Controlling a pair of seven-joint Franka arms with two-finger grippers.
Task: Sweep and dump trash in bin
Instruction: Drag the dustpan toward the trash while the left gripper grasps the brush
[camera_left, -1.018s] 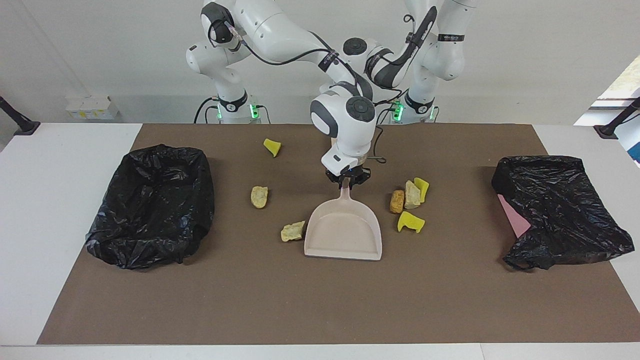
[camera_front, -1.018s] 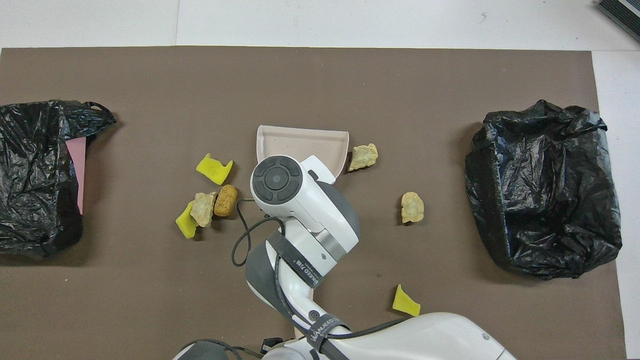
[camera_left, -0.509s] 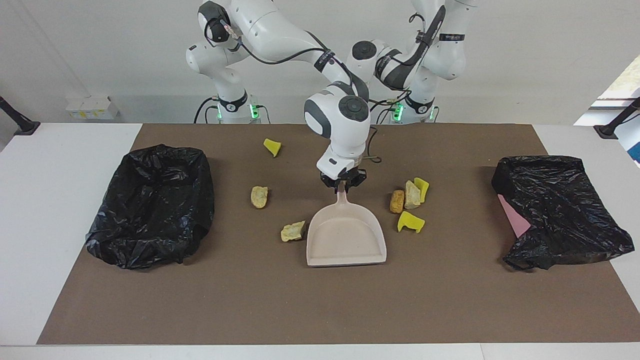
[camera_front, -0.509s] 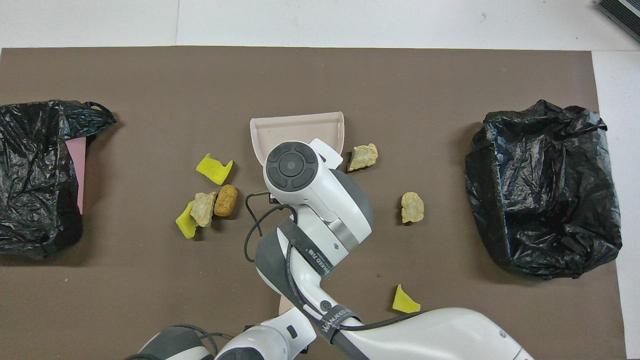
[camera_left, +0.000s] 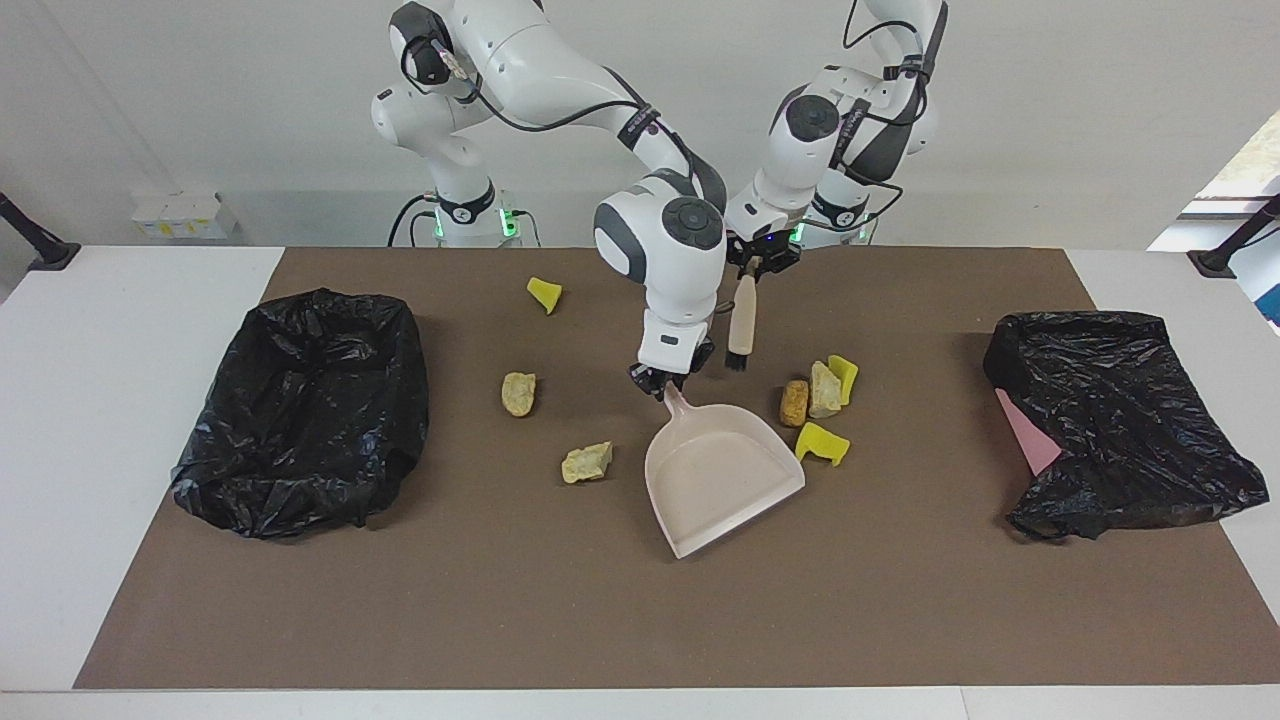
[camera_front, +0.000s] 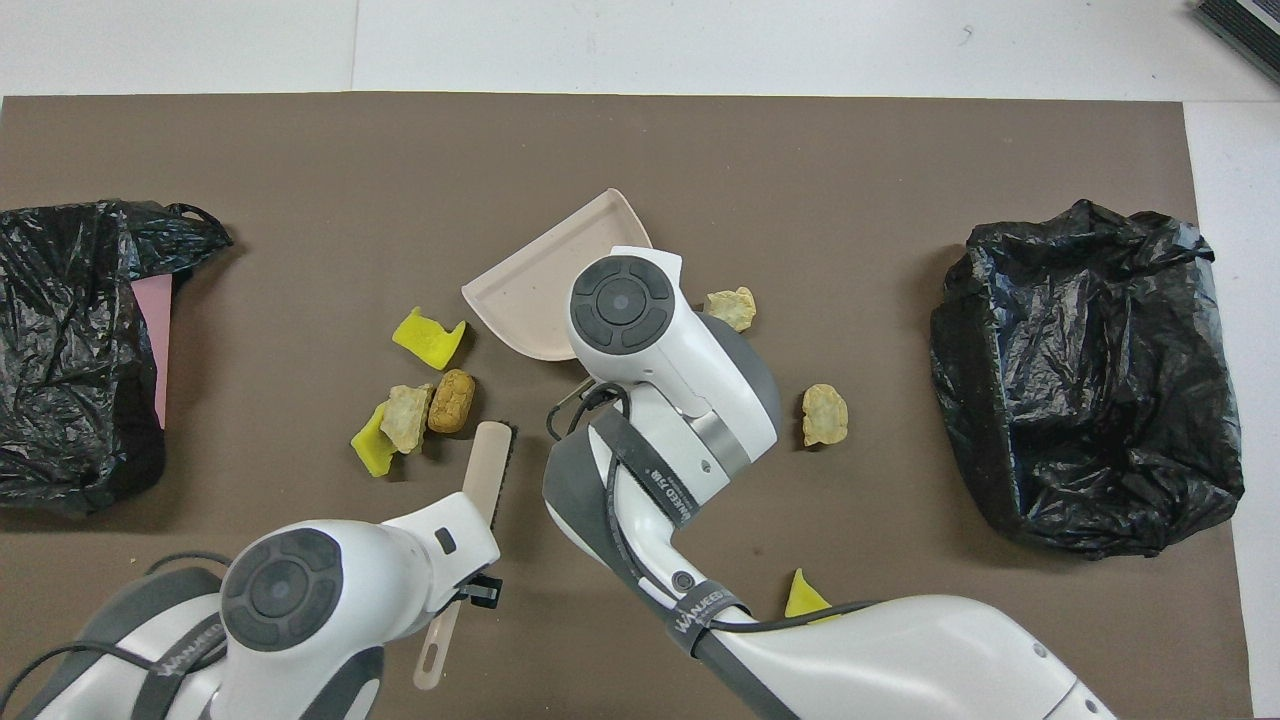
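With the right gripper (camera_left: 664, 385) clamped on the dustpan (camera_left: 722, 475) handle and the left gripper (camera_left: 757, 264) holding the brush (camera_left: 740, 325), brush the nearby trash (camera_left: 818, 408) cluster squarely into the pan mouth.

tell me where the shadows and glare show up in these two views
Facing view: soft shadows lie on the mat beside the dustpan and under the brush; the black bin bags carry bright crinkle highlights. Overhead view: the right arm's wrist covers part of the dustpan and the tan scrap beside it; the bags glint there too.
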